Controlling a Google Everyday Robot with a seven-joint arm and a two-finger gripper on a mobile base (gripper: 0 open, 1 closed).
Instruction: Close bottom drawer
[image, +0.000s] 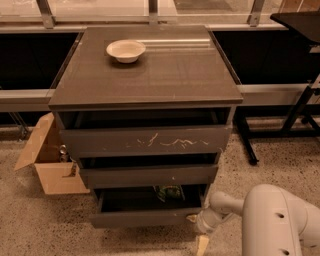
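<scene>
The bottom drawer (145, 217) is the lowest and narrowest of three dark grey-brown drawers in the cabinet (150, 75). It stands a short way open, with a green packet (169, 192) showing inside at the back. Its flat front panel is plain. My gripper (197, 227) is low at the drawer front's right end, touching or nearly touching the panel's corner. The white arm (275, 220) reaches in from the lower right.
A white bowl (126, 50) sits on the cabinet top. An open cardboard box (50, 160) stands on the floor left of the cabinet. A black table leg (295, 115) stands at the right. The speckled floor lies in front.
</scene>
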